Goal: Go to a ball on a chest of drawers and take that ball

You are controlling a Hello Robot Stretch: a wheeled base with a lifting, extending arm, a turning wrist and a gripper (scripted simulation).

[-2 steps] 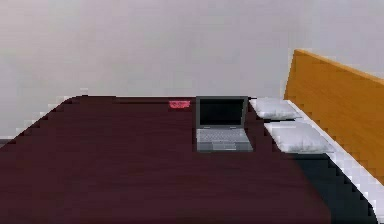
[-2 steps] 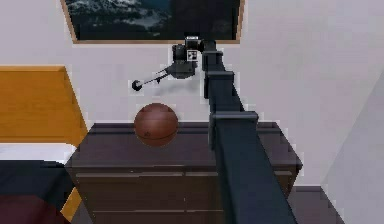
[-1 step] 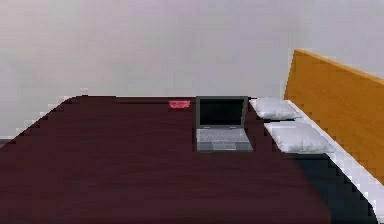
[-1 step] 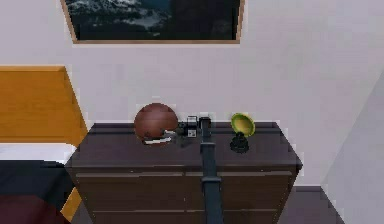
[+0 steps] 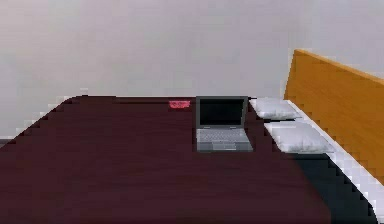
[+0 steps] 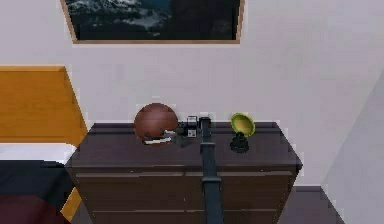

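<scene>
A brown ball (image 6: 156,121) rests on top of a dark chest of drawers (image 6: 120,160) in the arm side view, left of the top's middle. The dark arm rises from the bottom edge to the chest's top, and the gripper (image 6: 176,137) sits at the ball's lower right side. I cannot tell whether it touches the ball or holds anything, since the ball lies on the top at its far end.
A yellow-green object on a black stand (image 6: 241,130) is on the chest's right part. A dark framed picture (image 6: 152,18) hangs above. A bed with a maroon cover (image 5: 120,160), a laptop (image 5: 222,125), two pillows (image 5: 285,122), a small red thing (image 5: 180,102) and an orange headboard (image 5: 335,100) lies ahead.
</scene>
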